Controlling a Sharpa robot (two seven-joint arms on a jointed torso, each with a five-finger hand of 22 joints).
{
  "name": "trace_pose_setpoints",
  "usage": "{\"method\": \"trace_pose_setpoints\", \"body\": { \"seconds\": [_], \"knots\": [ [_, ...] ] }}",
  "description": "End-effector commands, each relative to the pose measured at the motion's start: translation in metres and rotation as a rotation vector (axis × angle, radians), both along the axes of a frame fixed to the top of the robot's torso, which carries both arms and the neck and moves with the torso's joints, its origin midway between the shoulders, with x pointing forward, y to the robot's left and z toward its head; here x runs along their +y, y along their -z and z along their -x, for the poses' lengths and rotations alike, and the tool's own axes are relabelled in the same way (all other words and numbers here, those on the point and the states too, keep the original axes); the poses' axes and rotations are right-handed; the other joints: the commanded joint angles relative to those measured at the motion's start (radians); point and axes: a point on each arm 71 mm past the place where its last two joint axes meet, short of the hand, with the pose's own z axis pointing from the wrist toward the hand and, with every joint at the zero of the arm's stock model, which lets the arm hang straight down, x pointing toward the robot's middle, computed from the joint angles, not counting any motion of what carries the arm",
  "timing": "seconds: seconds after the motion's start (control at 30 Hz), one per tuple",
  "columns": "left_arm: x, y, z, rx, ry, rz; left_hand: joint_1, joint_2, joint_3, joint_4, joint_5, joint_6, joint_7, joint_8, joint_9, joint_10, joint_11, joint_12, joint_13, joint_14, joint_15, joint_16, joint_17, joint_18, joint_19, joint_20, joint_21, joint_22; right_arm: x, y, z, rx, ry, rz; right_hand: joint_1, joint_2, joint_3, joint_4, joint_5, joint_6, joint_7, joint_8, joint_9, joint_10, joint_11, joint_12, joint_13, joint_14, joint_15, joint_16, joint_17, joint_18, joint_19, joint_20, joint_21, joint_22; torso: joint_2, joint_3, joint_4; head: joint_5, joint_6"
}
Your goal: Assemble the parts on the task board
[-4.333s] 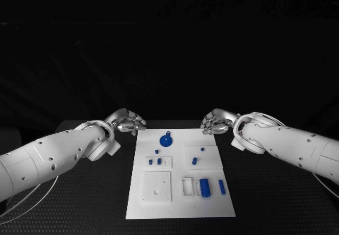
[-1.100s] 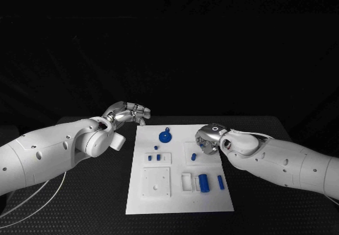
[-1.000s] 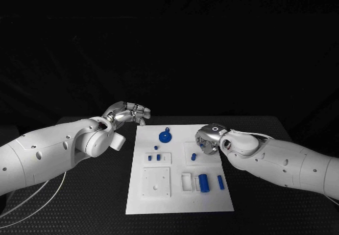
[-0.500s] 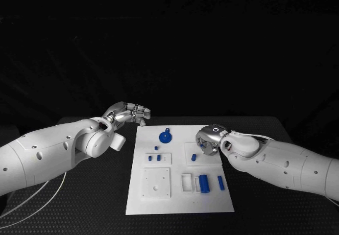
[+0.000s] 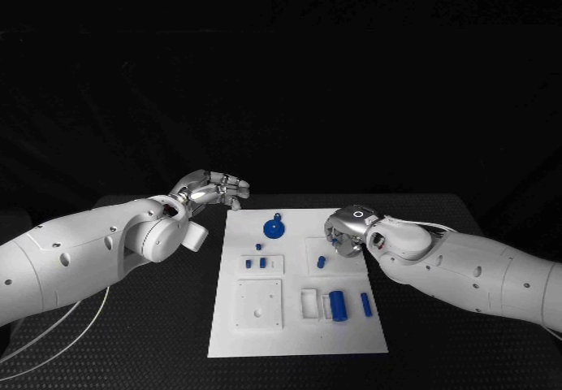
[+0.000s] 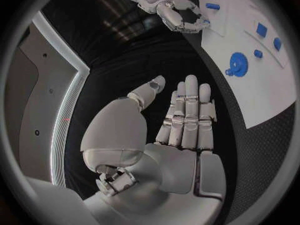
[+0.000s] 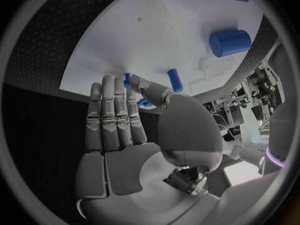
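The white task board [image 5: 299, 333] lies in the middle of the table. On it are a blue gear [image 5: 273, 227], a small peg [image 5: 259, 245], two short pieces [image 5: 256, 262], a peg [image 5: 321, 261], a thick cylinder [image 5: 339, 306] and a thin bar [image 5: 366, 303]. My right hand [image 5: 347, 231] hovers over the board's far right block, fingers straight and apart from the thumb, holding a small blue peg between them. Its thumb tip is against that peg [image 7: 175, 80]. My left hand [image 5: 214, 191] floats flat and empty off the board's far left corner [image 6: 175, 130].
Black table mat [image 5: 153, 325] surrounds the board on all sides. The gear [image 6: 237, 63] and my right hand [image 6: 181, 15] also appear in the left wrist view. A white recessed plate [image 5: 260, 305] sits on the board's near left.
Since the oldest frame my right hand has come from beyond the board's far right corner to above its right block. Over the last second my left hand has barely moved.
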Motion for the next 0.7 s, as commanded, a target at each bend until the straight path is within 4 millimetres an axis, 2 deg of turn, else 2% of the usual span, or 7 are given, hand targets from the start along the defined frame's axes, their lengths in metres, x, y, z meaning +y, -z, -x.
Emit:
{"method": "trace_pose_setpoints", "body": {
  "seconds": [0.03, 0.43, 0.57, 0.7],
  "knots": [
    [-0.001, -0.001, 0.0, 0.002, 0.012, 0.01, -0.006, -0.003, -0.006, 0.002, -0.002, -0.006, 0.0, 0.0, -0.002, -0.007, -0.001, -0.005, -0.002, 0.007, 0.002, -0.006, 0.001, 0.017, 0.001, 0.005, -0.005, 0.001, 0.0, -0.008, -0.002, -0.012, -0.006, -0.003, -0.007, 0.006, 0.004, -0.001, -0.006, 0.004, 0.0, 0.004, 0.0, 0.007, 0.002, -0.005, 0.001, 0.008, 0.001, 0.003, 0.001, 0.006, 0.007, 0.002, 0.006, 0.018, 0.0, 0.0, 0.0009, 0.0, -0.001],
    [0.001, 0.0, -0.001, 0.006, 0.005, 0.01, -0.006, -0.005, -0.007, 0.003, -0.002, -0.011, 0.002, -0.001, -0.002, -0.011, 0.0, -0.005, -0.003, 0.008, 0.003, -0.01, 0.005, 0.017, 0.001, 0.006, -0.007, 0.002, -0.002, -0.027, -0.002, 0.012, -0.009, -0.042, -0.008, 0.007, 0.005, -0.001, -0.005, 0.005, 0.0, 0.004, 0.0, 0.006, 0.002, -0.006, 0.002, 0.008, 0.001, 0.002, 0.002, 0.006, 0.006, 0.003, 0.006, 0.018, 0.0, -0.0008, 0.0005, 0.0, 0.002],
    [0.004, 0.0, -0.002, 0.005, -0.005, 0.011, -0.006, -0.005, -0.007, 0.003, -0.002, -0.012, 0.002, -0.001, -0.003, -0.012, 0.0, -0.005, -0.003, 0.008, 0.003, -0.011, 0.006, 0.017, 0.001, 0.006, -0.007, 0.002, 0.001, -0.037, 0.003, 0.001, -0.021, -0.082, -0.009, 0.007, 0.005, -0.001, -0.005, 0.004, 0.0, 0.003, 0.0, 0.006, 0.002, -0.007, 0.003, 0.008, 0.002, 0.001, 0.003, 0.006, 0.006, 0.003, 0.006, 0.018, 0.0, -0.0009, 0.0003, 0.004, 0.004],
    [0.006, 0.0, -0.003, 0.003, -0.017, 0.014, -0.006, -0.005, -0.007, 0.003, -0.002, -0.012, 0.002, -0.001, -0.003, -0.012, 0.001, -0.005, -0.003, 0.008, 0.003, -0.012, 0.006, 0.018, 0.001, 0.006, -0.008, 0.003, 0.015, -0.046, 0.013, -0.011, -0.062, -0.127, -0.009, 0.007, 0.006, -0.001, -0.005, 0.004, 0.0, 0.003, 0.0, 0.006, 0.002, -0.007, 0.003, 0.008, 0.002, 0.001, 0.003, 0.006, 0.006, 0.003, 0.006, 0.018, -0.001, -0.0011, -0.0004, 0.016, 0.006]
  ]
}}
